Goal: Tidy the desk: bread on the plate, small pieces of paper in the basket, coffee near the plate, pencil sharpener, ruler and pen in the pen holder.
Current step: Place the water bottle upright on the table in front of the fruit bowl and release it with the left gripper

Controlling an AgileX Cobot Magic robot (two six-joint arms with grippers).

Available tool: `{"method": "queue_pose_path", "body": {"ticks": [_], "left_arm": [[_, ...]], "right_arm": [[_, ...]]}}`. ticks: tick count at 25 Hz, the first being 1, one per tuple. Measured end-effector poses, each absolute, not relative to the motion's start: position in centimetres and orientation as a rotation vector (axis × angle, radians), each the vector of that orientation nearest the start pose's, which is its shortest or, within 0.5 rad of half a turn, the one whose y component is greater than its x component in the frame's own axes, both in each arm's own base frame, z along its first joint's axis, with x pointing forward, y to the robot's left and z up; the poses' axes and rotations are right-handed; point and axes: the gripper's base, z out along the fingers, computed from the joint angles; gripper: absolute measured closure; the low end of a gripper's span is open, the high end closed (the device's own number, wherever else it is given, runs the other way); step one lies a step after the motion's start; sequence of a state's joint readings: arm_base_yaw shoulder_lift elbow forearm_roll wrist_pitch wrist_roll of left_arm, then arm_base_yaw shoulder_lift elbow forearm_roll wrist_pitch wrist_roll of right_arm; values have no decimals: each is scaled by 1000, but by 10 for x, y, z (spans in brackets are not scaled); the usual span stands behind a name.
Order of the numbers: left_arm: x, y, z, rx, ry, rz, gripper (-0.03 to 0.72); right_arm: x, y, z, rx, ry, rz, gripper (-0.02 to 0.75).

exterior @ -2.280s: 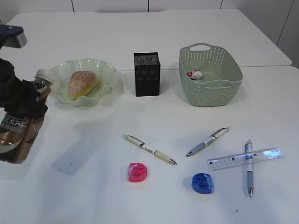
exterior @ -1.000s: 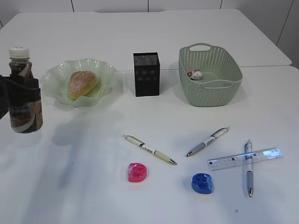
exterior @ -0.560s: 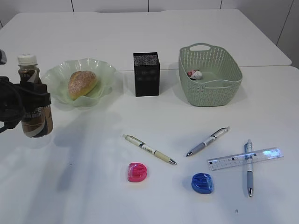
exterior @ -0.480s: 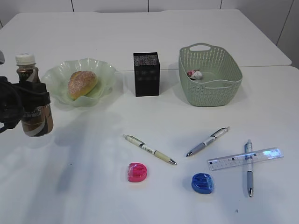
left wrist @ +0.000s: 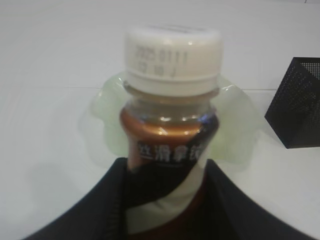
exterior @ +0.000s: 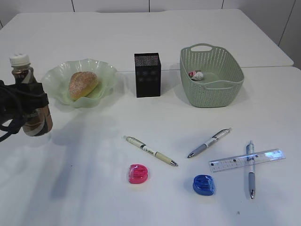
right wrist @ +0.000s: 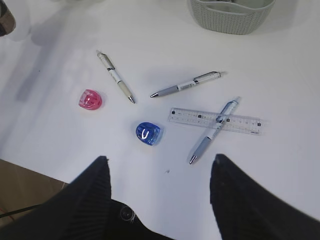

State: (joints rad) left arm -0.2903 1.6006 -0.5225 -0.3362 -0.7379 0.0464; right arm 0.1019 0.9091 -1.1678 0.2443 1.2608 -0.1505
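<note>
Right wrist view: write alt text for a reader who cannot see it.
The open right gripper hangs over a white desk strewn with three pens, one lying across a clear plastic ruler, plus a pink sharpener and a blue sharpener. A sage-green perforated basket sits at the top edge.

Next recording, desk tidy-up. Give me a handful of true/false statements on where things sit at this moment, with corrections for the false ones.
1. The bread lies in the plate. True.
2. The left tool is shut on the coffee, which is upright. True.
3. The ruler is in the pen holder. False: it lies on the desk, crossed by a pen.
4. The basket is empty. False: a crumpled bit of paper lies inside.
5. Both sharpeners are blue. False: one is pink, one blue.
</note>
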Motion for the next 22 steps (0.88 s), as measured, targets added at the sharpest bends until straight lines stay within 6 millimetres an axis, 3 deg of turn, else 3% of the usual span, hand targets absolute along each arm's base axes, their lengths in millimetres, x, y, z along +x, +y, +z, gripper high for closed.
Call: {"method": "queue_pose_path", "body": {"ticks": [22], "left_arm": [[284,-72,176,-25,1825,-166,414]], "right_arm": [[137,36,406,-335,2443,314,245]]}}
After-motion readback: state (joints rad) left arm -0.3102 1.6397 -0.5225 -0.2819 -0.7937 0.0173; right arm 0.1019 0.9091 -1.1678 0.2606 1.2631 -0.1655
